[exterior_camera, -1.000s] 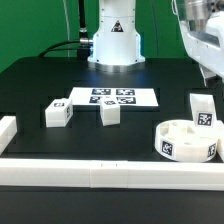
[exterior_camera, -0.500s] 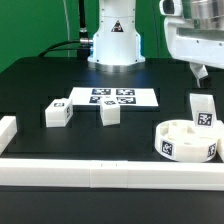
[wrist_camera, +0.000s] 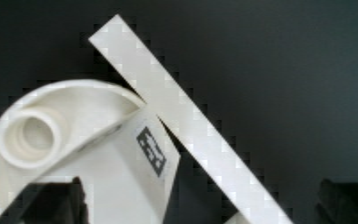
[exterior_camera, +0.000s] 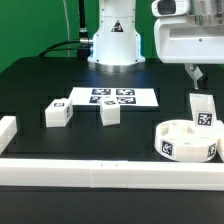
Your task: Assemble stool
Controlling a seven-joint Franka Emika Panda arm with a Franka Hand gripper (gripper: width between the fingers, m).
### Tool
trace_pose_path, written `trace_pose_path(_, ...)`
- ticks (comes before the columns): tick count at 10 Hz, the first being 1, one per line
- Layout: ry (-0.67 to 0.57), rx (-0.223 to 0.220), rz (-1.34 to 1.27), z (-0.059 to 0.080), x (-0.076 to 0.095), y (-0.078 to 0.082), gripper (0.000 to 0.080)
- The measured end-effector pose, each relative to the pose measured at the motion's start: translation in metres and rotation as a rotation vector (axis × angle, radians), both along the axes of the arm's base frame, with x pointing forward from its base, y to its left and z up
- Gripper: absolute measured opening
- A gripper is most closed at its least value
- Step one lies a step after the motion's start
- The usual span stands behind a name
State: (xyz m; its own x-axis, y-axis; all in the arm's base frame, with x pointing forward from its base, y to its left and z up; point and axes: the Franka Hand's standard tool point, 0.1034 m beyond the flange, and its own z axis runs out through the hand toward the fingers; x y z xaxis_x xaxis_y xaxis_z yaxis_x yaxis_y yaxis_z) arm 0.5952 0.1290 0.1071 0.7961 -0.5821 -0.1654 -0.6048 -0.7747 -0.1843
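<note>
Gripper (exterior_camera: 198, 78) hangs with jaws wide apart, holding nothing. It is just above the upright leg (exterior_camera: 203, 111), not touching. Seat (exterior_camera: 186, 141) lies just in front of that leg, at the exterior view's right. Second leg (exterior_camera: 57, 114) and third leg (exterior_camera: 110, 113) sit by the marker board (exterior_camera: 112, 97), well apart from the gripper.

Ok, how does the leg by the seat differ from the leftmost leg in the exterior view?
The seat-side leg stands upright, tall and narrow; the leftmost leg lies low and blocky. The seat-side leg is close beside the seat, near the gripper; the leftmost leg sits apart on the table, far from both. Both are white with black-and-white tags.
</note>
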Motion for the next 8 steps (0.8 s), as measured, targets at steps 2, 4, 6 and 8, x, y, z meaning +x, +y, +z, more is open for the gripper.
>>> trace_pose_path(2,-0.045,-0.015,0.24,-0.001,-0.0026,0.0004,0.0649)
trace_pose_path(4,-0.094,-0.034,0.511,-0.0015,-0.0048,0.0032,0.0649)
trace_pose_path(6,-0.125,-0.037,0.598,-0.0006,-0.0036,0.0013,0.0649)
trace_pose_path(8,-0.157,-0.032,0.746,-0.0017,-0.0037,0.0004,0.0649)
